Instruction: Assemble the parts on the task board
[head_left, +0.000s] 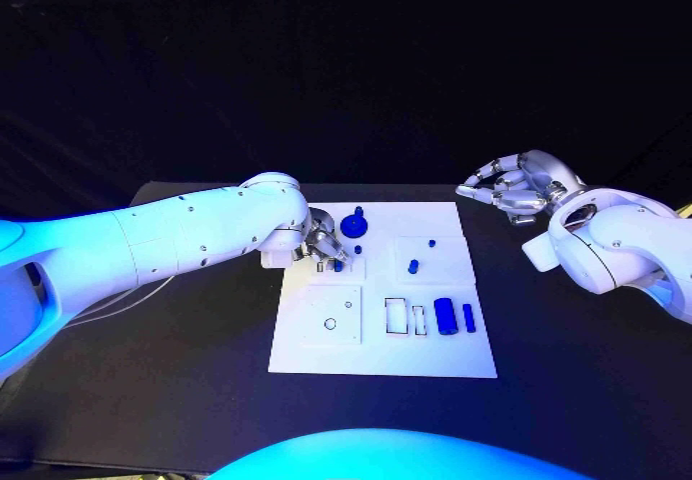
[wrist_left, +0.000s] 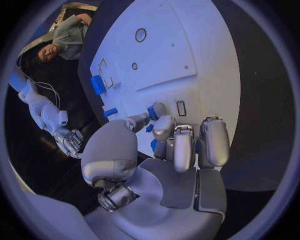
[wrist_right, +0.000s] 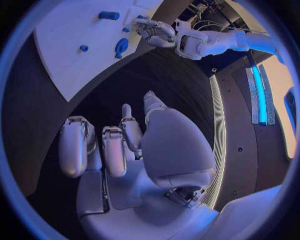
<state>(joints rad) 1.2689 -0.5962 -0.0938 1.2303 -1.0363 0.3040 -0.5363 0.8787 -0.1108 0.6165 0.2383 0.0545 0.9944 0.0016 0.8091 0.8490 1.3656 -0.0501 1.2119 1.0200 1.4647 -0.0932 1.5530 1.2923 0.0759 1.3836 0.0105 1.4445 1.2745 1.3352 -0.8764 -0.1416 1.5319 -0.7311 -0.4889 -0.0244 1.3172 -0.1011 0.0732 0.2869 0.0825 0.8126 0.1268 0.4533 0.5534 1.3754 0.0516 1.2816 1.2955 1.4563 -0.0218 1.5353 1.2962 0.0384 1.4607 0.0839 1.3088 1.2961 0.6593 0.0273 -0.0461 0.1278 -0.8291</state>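
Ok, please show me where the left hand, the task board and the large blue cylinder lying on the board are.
left hand (head_left: 320, 248): head view, on the silver fingers over the board.
task board (head_left: 433, 360): head view, on its bare white surface near the robot.
large blue cylinder (head_left: 446, 316): head view, on the middle of its side.

White task board mid-table; small blue parts scattered on it.

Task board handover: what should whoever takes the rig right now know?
Left hand: over the task board, fingers closed around a small blue part near its far left.
Right hand: off the board's far right corner, above the table, fingers curled, holding nothing.
Loose on the board: a cylinder and a thin bar at the right, a peg in the middle, a larger part at the far edge.
Done: cannot tell what is seated.
Left: place the held part, then the rest.
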